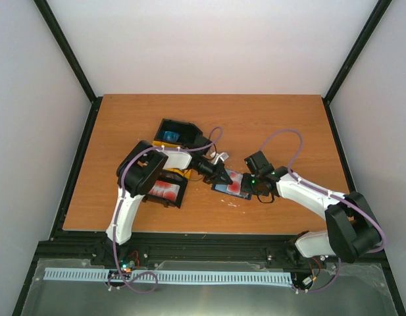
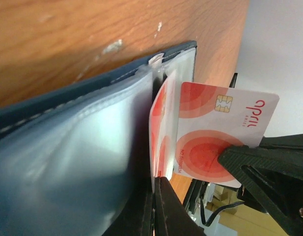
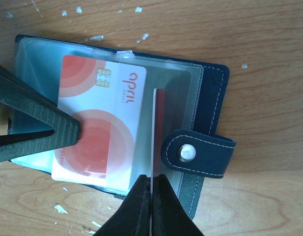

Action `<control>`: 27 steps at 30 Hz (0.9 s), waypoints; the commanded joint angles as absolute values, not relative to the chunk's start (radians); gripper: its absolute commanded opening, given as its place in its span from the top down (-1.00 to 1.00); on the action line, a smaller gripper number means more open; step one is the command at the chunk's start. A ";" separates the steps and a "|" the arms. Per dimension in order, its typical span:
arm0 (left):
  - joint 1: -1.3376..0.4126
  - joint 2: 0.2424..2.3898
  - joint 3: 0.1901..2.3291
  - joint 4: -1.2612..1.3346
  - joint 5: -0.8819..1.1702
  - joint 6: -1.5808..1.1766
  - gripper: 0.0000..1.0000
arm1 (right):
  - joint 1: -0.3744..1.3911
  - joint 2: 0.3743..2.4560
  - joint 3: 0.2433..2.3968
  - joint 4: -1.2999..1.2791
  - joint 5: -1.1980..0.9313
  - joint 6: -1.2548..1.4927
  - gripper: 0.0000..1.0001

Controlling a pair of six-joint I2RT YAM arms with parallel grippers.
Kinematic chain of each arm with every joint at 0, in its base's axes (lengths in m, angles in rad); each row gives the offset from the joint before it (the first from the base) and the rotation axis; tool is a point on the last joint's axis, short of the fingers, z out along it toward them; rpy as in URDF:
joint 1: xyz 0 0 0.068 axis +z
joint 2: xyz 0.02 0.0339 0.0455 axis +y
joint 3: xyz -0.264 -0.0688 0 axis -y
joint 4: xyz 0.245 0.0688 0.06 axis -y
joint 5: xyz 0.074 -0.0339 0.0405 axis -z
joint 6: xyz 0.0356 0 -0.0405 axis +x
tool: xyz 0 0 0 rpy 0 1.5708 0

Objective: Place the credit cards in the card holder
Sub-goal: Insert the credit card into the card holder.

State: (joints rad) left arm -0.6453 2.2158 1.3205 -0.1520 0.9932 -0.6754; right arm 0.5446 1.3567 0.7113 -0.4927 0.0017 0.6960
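The dark blue card holder [image 1: 224, 189] [image 3: 212, 98] [image 2: 53, 104] lies open on the wood with its clear sleeves [image 2: 68, 162] showing and its snap tab [image 3: 195, 152] folded over. My left gripper [image 1: 222, 178] [image 2: 160, 179] is shut on a red and white credit card [image 3: 107, 123] held flat over the sleeves, which its own view shows edge-on [image 2: 162, 123]. My right gripper [image 1: 250, 185] [image 3: 152, 178] is shut on a second card [image 2: 215, 123], which stands upright on its edge [image 3: 158, 113] beside the first. The two grippers' tips nearly meet above the holder.
A black bin [image 1: 183, 195] holding more red cards sits under the left arm. A black and yellow bin [image 1: 189, 135] with something blue in it stands behind that. Black frame rails [image 1: 77, 164] run along the table's sides.
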 commanded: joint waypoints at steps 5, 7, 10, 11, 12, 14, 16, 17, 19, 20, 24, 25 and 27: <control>-0.695 2.266 1.386 -0.268 0.910 -0.630 0.79 | 0.539 1.404 0.690 -0.486 0.009 0.694 0.94; -0.700 2.249 1.401 -0.331 0.864 -0.613 0.60 | 0.540 1.401 0.694 -0.487 0.013 0.692 0.94; -0.710 2.209 1.438 -0.470 0.756 -0.578 0.19 | 0.539 1.402 0.698 -0.492 0.018 0.690 0.94; -0.712 2.189 1.435 -0.489 0.731 -0.575 0.12 | 0.539 1.402 0.697 -0.491 0.017 0.691 0.94; -0.710 2.173 1.429 -0.500 0.714 -0.571 0.05 | 0.539 1.402 0.696 -0.489 0.016 0.691 0.94; -0.711 2.158 1.425 -0.522 0.693 -0.567 0.00 | 0.538 1.405 0.696 -0.487 0.014 0.691 0.94; -0.711 2.153 1.430 -0.543 0.683 -0.566 -0.01 | 0.539 1.406 0.695 -0.485 0.012 0.693 0.94; -0.710 2.150 1.433 -0.551 0.676 -0.566 -0.02 | 0.539 1.408 0.695 -0.484 0.011 0.693 0.94; -0.712 2.144 1.441 -0.565 0.658 -0.566 -0.04 | 0.539 1.407 0.696 -0.485 0.012 0.693 0.94; -0.712 2.143 1.452 -0.578 0.641 -0.565 -0.05 | 0.539 1.408 0.696 -0.486 0.012 0.693 0.94; -0.712 2.135 1.485 -0.621 0.605 -0.560 -0.07 | 0.539 1.407 0.695 -0.488 0.013 0.693 0.94; -0.712 2.132 1.488 -0.625 0.599 -0.561 -0.07 | 0.538 1.407 0.694 -0.486 0.012 0.693 0.94; -0.712 2.124 1.495 -0.639 0.579 -0.562 -0.08 | 0.539 1.408 0.693 -0.483 0.011 0.691 0.94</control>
